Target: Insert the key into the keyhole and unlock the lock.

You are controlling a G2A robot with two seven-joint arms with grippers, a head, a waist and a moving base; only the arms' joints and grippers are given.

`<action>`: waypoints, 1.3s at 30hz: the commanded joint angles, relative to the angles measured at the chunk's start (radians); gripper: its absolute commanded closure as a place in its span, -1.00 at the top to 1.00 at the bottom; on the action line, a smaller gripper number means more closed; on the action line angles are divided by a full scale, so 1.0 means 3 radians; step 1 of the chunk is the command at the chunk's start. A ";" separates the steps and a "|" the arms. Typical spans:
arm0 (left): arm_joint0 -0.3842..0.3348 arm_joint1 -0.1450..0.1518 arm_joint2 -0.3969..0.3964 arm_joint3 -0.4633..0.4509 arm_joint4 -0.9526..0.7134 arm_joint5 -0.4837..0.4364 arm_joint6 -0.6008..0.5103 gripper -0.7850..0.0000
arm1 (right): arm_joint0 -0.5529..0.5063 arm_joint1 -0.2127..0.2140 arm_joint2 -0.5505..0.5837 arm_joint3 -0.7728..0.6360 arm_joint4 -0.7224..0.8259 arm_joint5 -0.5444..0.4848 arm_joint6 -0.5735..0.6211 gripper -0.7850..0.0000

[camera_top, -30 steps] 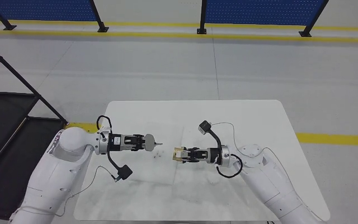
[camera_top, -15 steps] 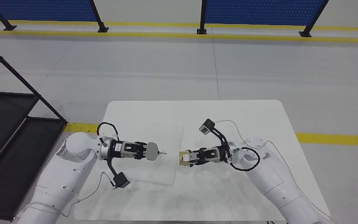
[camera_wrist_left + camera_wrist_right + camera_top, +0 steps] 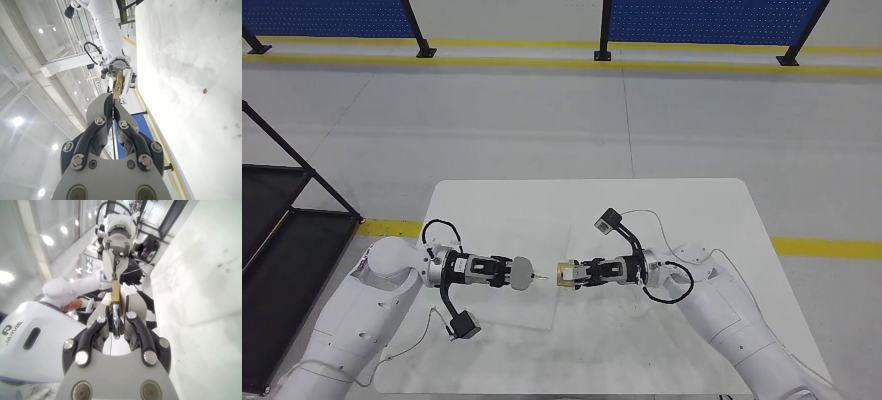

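While my left end effector (image 3: 113,106) is clenched on the key (image 3: 529,274), both fingers are pressed together over its head. The thin blade sticks out past the fingertips, level and pointing toward my other arm. Facing it, my right end effector (image 3: 116,306) is clenched on the padlock (image 3: 115,292). Its fingers grip the brass body from both sides, the chrome shackle (image 3: 116,321) points back toward my wrist, and the keyhole face is turned toward the key. In the left wrist view the keyhole (image 3: 118,88) is a small dark slot in the brass face, and the blade's tip lies just beside it. From the top view a small gap shows between the blade's tip and the padlock, so the key is not in the keyhole.

Both things are held in the air above the middle of the white bench (image 3: 692,210), with the two end effectors nose to nose along one line. Beneath them a pale, see-through sheet (image 3: 532,240) lies flat on the bench. The key hangs over the sheet, and the padlock hangs above the sheet's edge on my right side. A few dark specks (image 3: 205,91) dot the bench surface.
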 commanded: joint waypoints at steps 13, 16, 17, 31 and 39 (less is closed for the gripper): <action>-0.0045 0.0015 0.0100 0.0002 0.0040 0.0014 -0.0074 -1.00 | -0.0031 -0.0014 0.0003 0.0021 0.0054 -0.0010 0.0012 -1.00; -0.0060 0.0018 0.0121 0.0006 0.0043 0.0010 -0.0079 -1.00 | -0.0035 -0.0015 0.0006 0.0023 0.0060 -0.0016 0.0023 -1.00; -0.0067 0.0019 0.0129 0.0007 0.0046 0.0010 -0.0079 -1.00 | -0.0036 -0.0016 0.0007 0.0024 0.0061 -0.0018 0.0025 -1.00; -0.0131 0.0032 0.0216 0.0058 0.0041 0.0005 -0.0102 -1.00 | -0.0035 -0.0035 -0.0017 0.0011 0.0037 -0.0022 0.0018 -1.00; -0.0138 0.0043 0.0237 0.0073 0.0038 0.0025 -0.0132 -1.00 | -0.0038 -0.0046 -0.0029 0.0008 0.0026 -0.0031 0.0016 -1.00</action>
